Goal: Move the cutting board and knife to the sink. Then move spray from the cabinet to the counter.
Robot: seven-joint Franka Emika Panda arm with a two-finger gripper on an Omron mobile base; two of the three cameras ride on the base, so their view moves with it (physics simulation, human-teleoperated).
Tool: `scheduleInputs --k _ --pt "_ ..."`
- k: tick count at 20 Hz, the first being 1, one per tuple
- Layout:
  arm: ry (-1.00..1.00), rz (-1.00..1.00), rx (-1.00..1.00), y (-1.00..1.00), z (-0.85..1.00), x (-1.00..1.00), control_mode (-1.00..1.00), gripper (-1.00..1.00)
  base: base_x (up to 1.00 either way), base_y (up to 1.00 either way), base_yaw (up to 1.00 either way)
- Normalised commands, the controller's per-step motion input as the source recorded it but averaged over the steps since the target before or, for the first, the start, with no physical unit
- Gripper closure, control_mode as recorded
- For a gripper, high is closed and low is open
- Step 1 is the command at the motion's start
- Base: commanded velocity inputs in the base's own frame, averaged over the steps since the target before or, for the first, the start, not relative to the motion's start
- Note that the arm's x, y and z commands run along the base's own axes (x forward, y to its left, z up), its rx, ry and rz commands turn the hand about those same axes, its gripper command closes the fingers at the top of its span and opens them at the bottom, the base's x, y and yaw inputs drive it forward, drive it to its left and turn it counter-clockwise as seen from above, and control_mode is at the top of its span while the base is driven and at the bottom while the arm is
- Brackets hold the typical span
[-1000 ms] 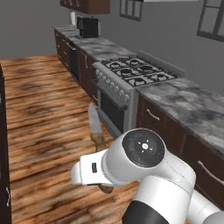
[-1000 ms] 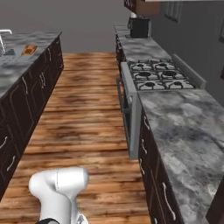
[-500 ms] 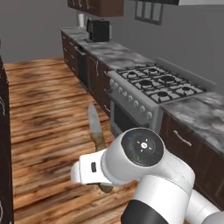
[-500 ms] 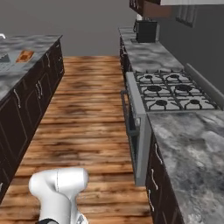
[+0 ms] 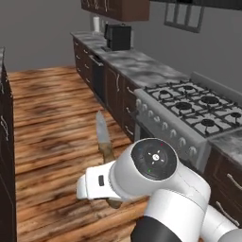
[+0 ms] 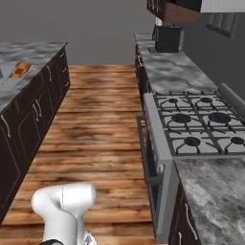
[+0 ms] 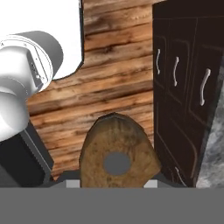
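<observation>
One pincer (image 7: 114, 186) seemingly grips the knife (image 5: 105, 144) by its rounded brown wooden handle, steel blade roughly level.

Open wood floor (image 6: 100, 119) runs down the middle. The stove (image 6: 191, 129) and counter (image 6: 172, 72) wall off the right side, and dark island cabinets (image 6: 28, 119) line the left.
</observation>
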Motion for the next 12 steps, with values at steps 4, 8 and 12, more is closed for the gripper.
scheduleInputs --k 4,8,12 --pt "0.0 0.0 0.0 0.0 0.0 0.0 1.0 1.0 1.0 0.23 0.1" --pt "0.0 0.0 0.0 0.0 0.0 0.0 1.0 1.0 1.0 0.21 0.11" --pt "0.0 0.0 0.0 0.0 0.0 0.0 1.0 1.0 1.0 0.21 0.12"
